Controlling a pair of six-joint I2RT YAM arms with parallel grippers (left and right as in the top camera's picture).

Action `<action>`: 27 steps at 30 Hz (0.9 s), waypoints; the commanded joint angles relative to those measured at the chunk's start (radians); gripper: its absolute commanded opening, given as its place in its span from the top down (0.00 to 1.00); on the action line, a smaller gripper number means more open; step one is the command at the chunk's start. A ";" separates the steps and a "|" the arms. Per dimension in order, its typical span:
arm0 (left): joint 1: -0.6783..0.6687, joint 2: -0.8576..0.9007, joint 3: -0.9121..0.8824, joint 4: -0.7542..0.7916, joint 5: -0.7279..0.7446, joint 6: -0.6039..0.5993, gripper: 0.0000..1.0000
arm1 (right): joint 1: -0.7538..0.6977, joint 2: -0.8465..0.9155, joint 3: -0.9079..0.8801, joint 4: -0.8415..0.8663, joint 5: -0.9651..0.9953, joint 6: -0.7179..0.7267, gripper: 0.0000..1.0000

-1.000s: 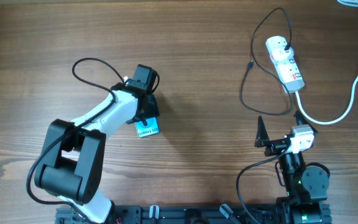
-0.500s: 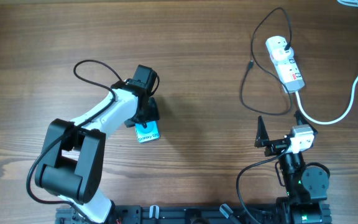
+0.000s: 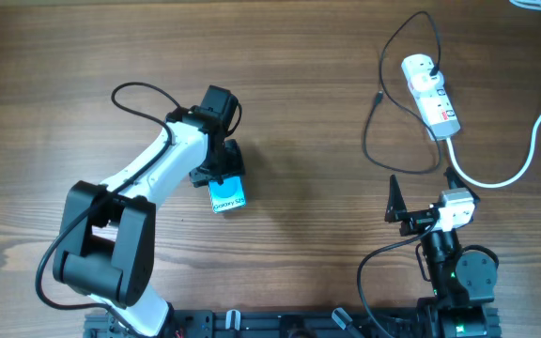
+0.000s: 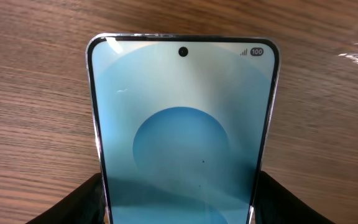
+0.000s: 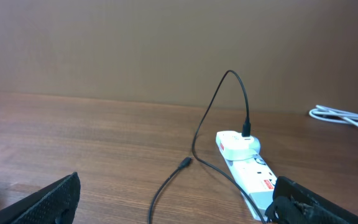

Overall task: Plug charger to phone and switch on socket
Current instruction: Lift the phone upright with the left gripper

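The phone (image 3: 227,196), its cyan screen lit, sits between the black fingers (image 4: 73,204) of my left gripper (image 3: 219,176), which is shut on its two long edges. The screen (image 4: 182,124) fills the left wrist view, over the wood. The charger's black cable (image 3: 372,141) loops on the table at the far right. Its connector tip (image 3: 378,97) (image 5: 184,163) lies free, and its white plug (image 3: 417,69) sits in the socket (image 3: 435,101) (image 5: 253,171) with the red switch (image 5: 269,184). My right gripper (image 3: 423,194) (image 5: 179,208) stands open and empty, short of the socket.
A thick white cord (image 3: 526,141) curves from the socket toward the right edge and shows at the right of the right wrist view (image 5: 347,115). Both arm bases stand at the table's front edge.
My left arm has risen slightly with the phone, which has turned a little. The right arm has not moved.
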 commanded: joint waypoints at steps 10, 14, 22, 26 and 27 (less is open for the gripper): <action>0.001 -0.040 0.121 -0.127 0.263 -0.010 0.42 | -0.005 -0.002 -0.002 0.003 0.010 -0.014 0.00; 0.001 -0.057 0.122 -0.130 0.333 -0.010 0.42 | -0.005 -0.002 -0.002 0.003 0.010 -0.013 0.00; 0.001 -0.058 0.122 -0.188 0.348 -0.010 0.43 | -0.005 -0.002 -0.001 0.003 0.010 -0.013 0.00; 0.001 -0.058 0.122 -0.186 0.375 -0.014 0.43 | -0.005 -0.002 -0.002 0.003 0.010 -0.014 0.00; 0.001 -0.058 0.122 -0.186 0.388 -0.018 0.43 | -0.005 -0.002 -0.001 0.003 0.010 -0.014 0.00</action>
